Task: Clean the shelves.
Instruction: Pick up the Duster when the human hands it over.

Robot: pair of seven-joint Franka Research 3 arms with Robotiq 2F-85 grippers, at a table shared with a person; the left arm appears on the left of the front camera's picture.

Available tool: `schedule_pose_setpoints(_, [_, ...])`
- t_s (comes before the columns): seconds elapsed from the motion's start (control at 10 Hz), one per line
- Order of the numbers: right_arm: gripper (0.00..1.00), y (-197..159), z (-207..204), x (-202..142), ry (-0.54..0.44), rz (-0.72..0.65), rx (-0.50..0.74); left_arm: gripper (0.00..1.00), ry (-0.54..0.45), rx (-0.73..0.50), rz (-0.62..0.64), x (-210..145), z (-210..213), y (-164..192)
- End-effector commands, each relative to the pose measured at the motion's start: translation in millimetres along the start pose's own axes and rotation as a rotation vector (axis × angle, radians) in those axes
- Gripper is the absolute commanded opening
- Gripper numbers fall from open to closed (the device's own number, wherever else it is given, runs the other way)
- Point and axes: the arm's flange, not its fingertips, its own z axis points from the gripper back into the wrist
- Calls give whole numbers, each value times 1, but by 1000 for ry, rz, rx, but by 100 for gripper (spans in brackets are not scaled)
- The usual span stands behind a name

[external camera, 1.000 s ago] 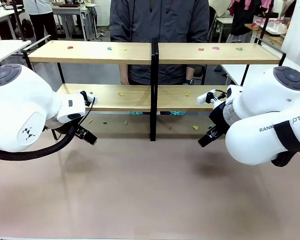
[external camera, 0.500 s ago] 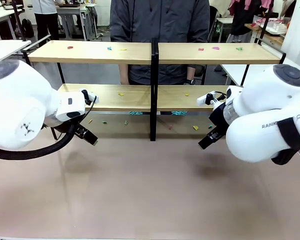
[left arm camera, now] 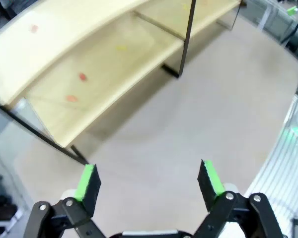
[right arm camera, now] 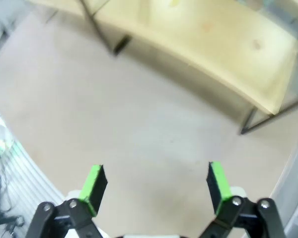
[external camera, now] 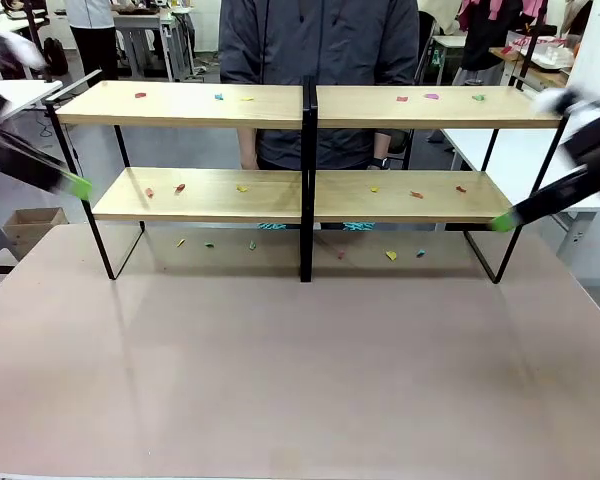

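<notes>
In the front view the left gripper [external camera: 76,185] and right gripper [external camera: 504,221] were blurred streaks cut off at the sides. The specks [external camera: 242,187] on the shelves [external camera: 180,106] were too small to identify, perhaps paper scraps. The person [external camera: 320,45] was cropped at the top edge.

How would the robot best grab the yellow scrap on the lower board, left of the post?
Probably pinch the yellow scrap across its middle, reaching in low from the open front: it lies flat, and the top board overhangs it, blocking a straight drop.

2-tier shelves [external camera: 180,104] on table [external camera: 280,370], coloured scraps [external camera: 390,255] strewn; person [external camera: 320,40] behind.
</notes>
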Motion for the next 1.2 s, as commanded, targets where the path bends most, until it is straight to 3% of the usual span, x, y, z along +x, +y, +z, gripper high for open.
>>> schedule_pose_setpoints(0.0, [100,14,50,-76,-151,13,-41,100,-171,-46,-12,-92,26,-38])
schedule_pose_setpoints(0.2, [100,10,88,-78,-239,-8,-105,100,-261,-20,6,-99,46,-48])
schedule_pose_setpoints(0.5, [100,11,103,-80,-352,-25,-115,100,-356,40,85,-95,50,-43])
schedule_pose_setpoints(1.1, [100,7,104,-84,-408,-56,-102,100,-299,42,90,-100,46,-40])
